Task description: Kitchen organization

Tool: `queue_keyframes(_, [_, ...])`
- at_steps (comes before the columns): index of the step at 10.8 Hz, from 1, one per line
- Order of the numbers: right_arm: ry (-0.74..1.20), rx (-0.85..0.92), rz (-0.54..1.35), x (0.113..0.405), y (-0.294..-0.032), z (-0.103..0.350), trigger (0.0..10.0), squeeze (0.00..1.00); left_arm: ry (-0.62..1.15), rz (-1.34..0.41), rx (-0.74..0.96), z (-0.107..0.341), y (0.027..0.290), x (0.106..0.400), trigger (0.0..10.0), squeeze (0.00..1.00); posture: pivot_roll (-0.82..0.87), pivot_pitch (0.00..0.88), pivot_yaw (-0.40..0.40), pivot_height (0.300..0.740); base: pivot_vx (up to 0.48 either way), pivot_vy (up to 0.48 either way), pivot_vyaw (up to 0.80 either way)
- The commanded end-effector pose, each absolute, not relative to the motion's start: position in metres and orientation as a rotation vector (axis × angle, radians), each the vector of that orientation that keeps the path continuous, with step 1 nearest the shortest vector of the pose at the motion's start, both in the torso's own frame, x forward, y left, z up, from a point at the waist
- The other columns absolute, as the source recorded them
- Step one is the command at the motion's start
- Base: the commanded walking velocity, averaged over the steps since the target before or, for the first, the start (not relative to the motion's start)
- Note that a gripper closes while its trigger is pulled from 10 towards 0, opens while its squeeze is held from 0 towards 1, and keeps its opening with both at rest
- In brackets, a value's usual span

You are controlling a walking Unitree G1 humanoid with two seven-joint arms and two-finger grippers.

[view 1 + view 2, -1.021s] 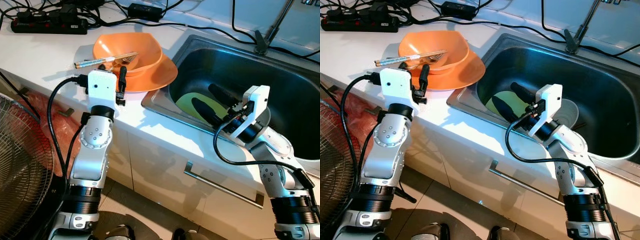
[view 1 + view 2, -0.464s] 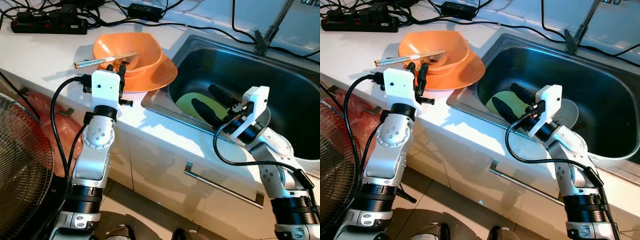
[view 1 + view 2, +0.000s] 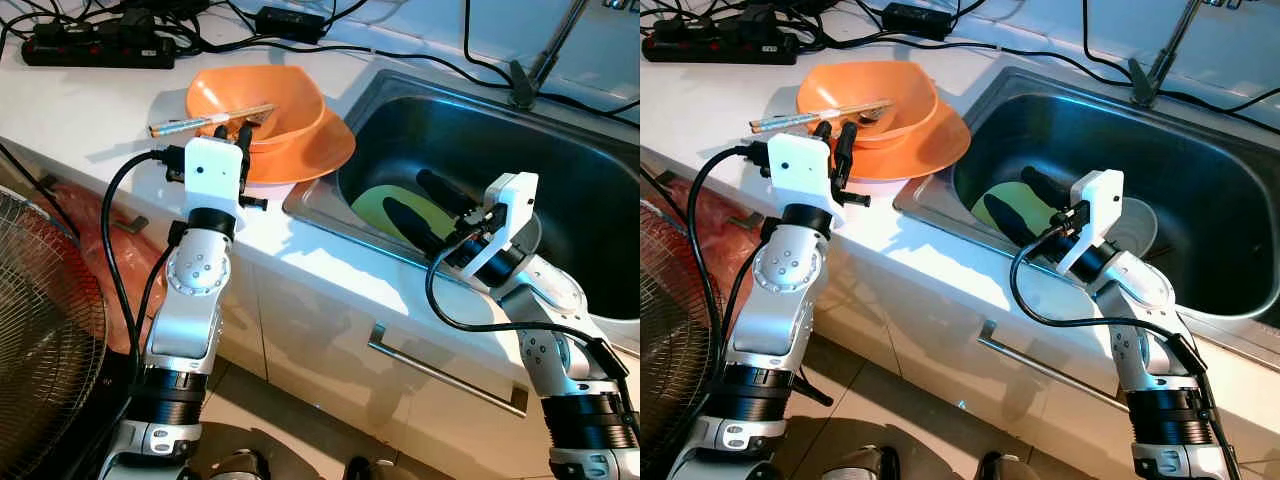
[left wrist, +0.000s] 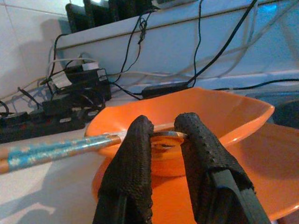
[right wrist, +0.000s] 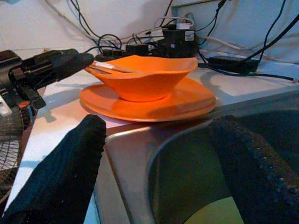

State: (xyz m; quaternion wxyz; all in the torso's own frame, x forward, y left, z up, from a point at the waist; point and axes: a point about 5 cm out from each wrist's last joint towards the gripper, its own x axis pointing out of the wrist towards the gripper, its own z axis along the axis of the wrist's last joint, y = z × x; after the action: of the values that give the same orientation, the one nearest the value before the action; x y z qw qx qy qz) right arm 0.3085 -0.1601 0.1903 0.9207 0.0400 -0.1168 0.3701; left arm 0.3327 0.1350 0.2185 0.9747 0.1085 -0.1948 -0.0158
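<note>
— Where's your target?

— On the white counter (image 3: 90, 100), left of the sink (image 3: 600, 300): an orange bowl (image 3: 290, 120) on an orange plate (image 3: 325, 155), chopsticks (image 3: 185, 124) and a fork (image 4: 163, 139) resting across the bowl's near-left rim.

— Which arm?

— My left gripper (image 4: 161, 135) is nearer, right at that rim, fingers narrowly parted, gripping the fork. The chopsticks lie just beyond, long axis running left-right across my fingers. My right gripper (image 3: 425, 205) hangs wide open, empty, over the sink.
</note>
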Motion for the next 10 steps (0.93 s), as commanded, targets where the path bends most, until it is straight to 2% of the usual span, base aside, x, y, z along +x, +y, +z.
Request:
queue_keyframes(1, [-0.237, 0.076, 0.767, 0.306, -0.159, 0.190, 10.0, 0.00, -0.448, -0.061, 0.222, 0.231, 0.126, 0.332, 0.0, 0.00, 0.07, 0.153, -0.059, 0.740, 0.000, 0.000, 0.00])
queue_keyframes(2, [-0.237, 0.076, 0.768, 0.306, -0.159, 0.189, 10.0, 0.00, -0.456, -0.066, 0.219, 0.233, 0.125, 0.331, 1.4, 0.00, 0.07, 0.150, -0.060, 0.740, 0.000, 0.000, 0.00])
queue_keyframes(3, [-0.237, 0.077, 0.771, 0.306, -0.158, 0.189, 10.0, 0.00, -0.481, -0.084, 0.197, 0.241, 0.121, 0.331, 10.0, 0.00, 0.07, 0.150, -0.060, 0.740, 0.000, 0.000, 0.00])
queue_keyframes(6, [-0.237, 0.075, 0.774, 0.306, -0.157, 0.189, 10.0, 0.00, -0.487, -0.122, 0.143, 0.249, 0.115, 0.331, 10.0, 0.00, 0.07, 0.140, -0.055, 0.740, 0.000, 0.000, 0.00])
queue_keyframes(10, [-0.232, 0.067, 0.782, 0.305, -0.155, 0.187, 10.0, 0.00, -0.410, -0.144, 0.129, 0.235, 0.114, 0.330, 10.0, 0.00, 0.07, 0.136, -0.051, 0.740, 0.000, 0.000, 0.00])
